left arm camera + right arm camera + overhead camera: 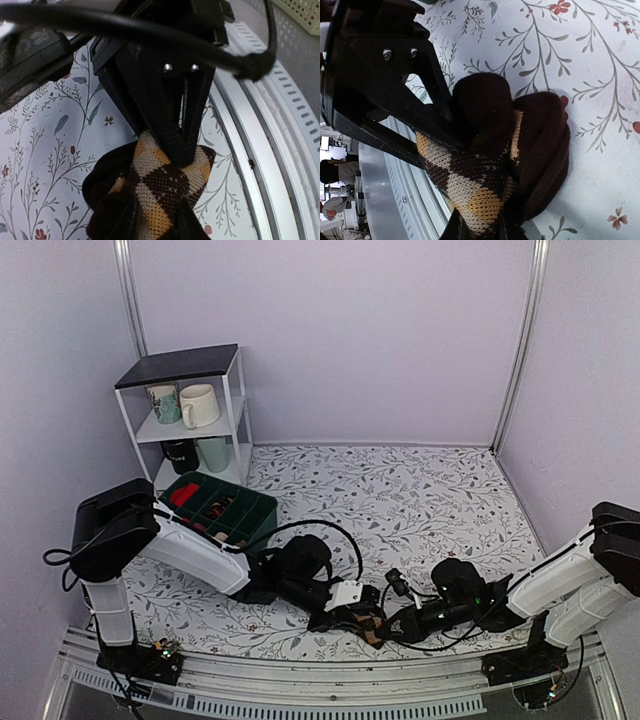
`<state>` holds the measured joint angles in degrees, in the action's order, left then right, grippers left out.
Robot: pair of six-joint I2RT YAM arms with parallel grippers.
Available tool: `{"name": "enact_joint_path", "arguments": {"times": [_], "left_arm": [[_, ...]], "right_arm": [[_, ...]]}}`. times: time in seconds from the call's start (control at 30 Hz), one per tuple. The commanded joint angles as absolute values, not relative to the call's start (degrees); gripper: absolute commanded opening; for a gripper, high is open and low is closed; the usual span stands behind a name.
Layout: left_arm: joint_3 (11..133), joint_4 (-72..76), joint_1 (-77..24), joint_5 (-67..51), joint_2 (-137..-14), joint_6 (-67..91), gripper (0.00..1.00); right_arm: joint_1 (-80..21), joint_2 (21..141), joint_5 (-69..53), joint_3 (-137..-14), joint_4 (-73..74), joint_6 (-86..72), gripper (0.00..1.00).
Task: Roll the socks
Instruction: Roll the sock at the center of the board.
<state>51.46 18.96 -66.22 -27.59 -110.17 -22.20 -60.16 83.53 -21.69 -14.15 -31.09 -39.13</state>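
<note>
Two grippers held one bundle at the table's near edge, just inside the ribbed metal rail (pixel 260 165). Dark brown socks (pixel 370 624) w/ tan-orange argyle diamonds lay bunched on the floral cloth (pixel 420 500) btwn them. Left gripper (pixel 182 152): fingers pressed nearly together, pinching a fold of knit at the bundle's left end. Right gripper (pixel 437 142): narrow too, biting the opposite end. Neither arm was nearer; both touched. Long axis, as judged, ran left-right, approx. parallel w/ the rail, gripper to gripper; toe vs. cuff end could not be told. Farther back, well apart: green compartmented plastic bin (pixel 262 506), then white-framed shelf (pixel 180 365) w/ mugs (pixel 198 405).
</note>
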Motion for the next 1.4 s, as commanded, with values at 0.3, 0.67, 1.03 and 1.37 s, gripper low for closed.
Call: {"name": "enact_joint_path", "arguments": {"times": [0.3,0.67,1.03,1.37], "left_arm": [[52.6,1.9,-66.6,-33.0,-119.0,-5.3,0.08],[54.3,-2.9,-65.4,-34.7,-123.4,-1.6,0.01],[52.5,-4.5,-64.5,-35.7,-124.2,0.3,0.00],[54.4,-6.5,-64.5,-35.8,-125.6,-1.0,0.00]], "right_arm": [[-59.7,85.9,-21.4,-16.5,-15.8,-34.3,0.06],[-59.7,72.4,-12.2,-19.5,-4.5,-31.0,0.54],[-59.3,57.4,-10.6,-20.4,3.0,-29.3,0.86],[-59.2,64.2,-15.7,-20.5,-1.4,-31.4,0.87]]}}
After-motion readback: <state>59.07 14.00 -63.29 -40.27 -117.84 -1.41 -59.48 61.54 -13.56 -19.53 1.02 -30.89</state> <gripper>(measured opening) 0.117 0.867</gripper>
